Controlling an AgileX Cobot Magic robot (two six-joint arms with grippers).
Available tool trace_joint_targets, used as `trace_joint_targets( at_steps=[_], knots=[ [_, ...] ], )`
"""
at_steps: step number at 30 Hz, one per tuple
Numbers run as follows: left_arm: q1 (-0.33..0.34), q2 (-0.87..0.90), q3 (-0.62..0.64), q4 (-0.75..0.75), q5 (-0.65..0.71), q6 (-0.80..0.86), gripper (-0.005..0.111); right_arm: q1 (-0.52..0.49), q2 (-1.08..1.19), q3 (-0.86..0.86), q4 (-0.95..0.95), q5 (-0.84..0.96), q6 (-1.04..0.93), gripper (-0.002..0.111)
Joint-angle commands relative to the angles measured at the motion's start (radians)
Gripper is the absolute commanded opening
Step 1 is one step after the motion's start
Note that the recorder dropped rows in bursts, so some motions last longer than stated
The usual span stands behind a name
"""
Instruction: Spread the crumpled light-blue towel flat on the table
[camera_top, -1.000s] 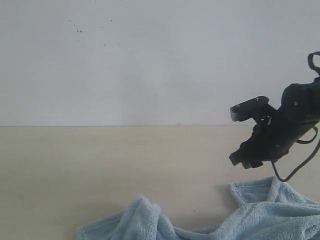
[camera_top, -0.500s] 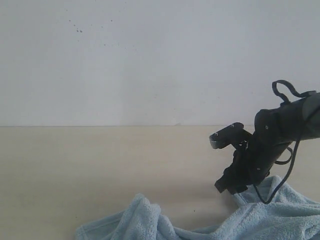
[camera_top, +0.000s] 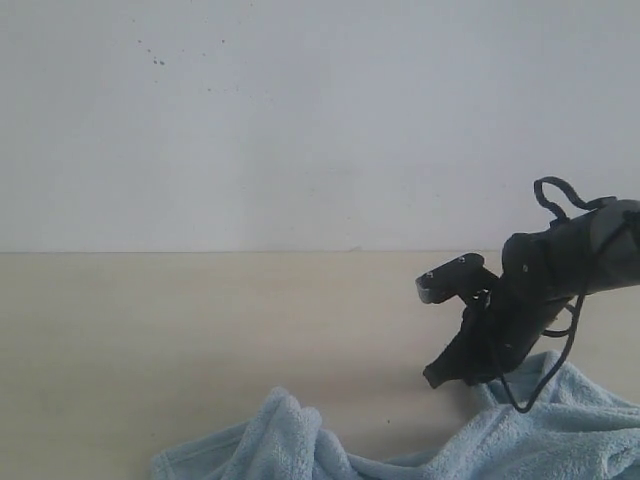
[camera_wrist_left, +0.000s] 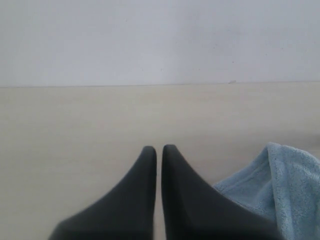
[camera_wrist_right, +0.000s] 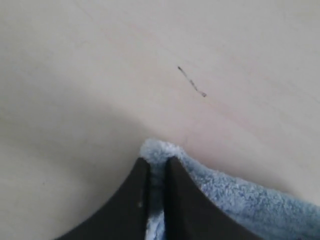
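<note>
The left gripper (camera_wrist_left: 158, 148) is hovering over the counter (camera_top: 200, 320) with its jaws pressed together and empty, while the crumpled towel (camera_top: 290, 445) is lying from 6 to 4 o'clock, where the right gripper (camera_wrist_right: 156, 161) is pinching its corner between nearly closed jaws.

Towel (camera_top: 570, 430): fluffy terry cloth, matt, with a rough looped pile. Table (camera_top: 200, 330): smooth, matt, wood-look surface, carrying one thin dark mark (camera_wrist_right: 191, 81). Wall (camera_top: 300, 120): plain and matt, faintly speckled. Right gripper (camera_wrist_right: 156, 161) and left gripper (camera_wrist_left: 159, 149): fingers were smooth, matt black, seemingly plastic.
</note>
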Motion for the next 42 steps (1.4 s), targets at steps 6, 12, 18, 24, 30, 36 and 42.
trace_joint_targets(
  at_steps=[6, 12, 18, 24, 30, 36, 42],
  knots=[
    [-0.003, -0.003, 0.003, -0.008, -0.004, 0.005, 0.004, -0.071, -0.065, -0.004, -0.169, -0.031, 0.301, 0.008],
    [-0.003, -0.003, 0.003, -0.008, -0.004, 0.005, 0.004, -0.153, -0.181, -0.004, -0.413, 0.071, 0.479, 0.008],
    [-0.003, -0.003, 0.003, -0.008, -0.004, 0.005, 0.004, -0.208, -0.296, -0.004, -0.701, 0.174, 0.667, 0.008],
    [-0.003, -0.003, 0.003, -0.008, -0.004, 0.005, 0.004, -0.292, -0.313, -0.004, -0.728, 0.343, 0.676, 0.008],
    [-0.003, -0.003, 0.003, -0.008, -0.004, 0.005, 0.004, -0.378, -0.343, -0.004, -0.745, 0.409, 0.677, 0.008],
    [-0.003, -0.003, 0.003, -0.008, -0.004, 0.005, 0.004, -0.452, -0.431, -0.004, -0.746, 0.432, 0.672, 0.008],
    [-0.003, -0.003, 0.003, -0.008, -0.004, 0.005, 0.004, -0.542, -0.464, 0.030, -0.553, 0.427, 0.489, 0.008]
  ],
)
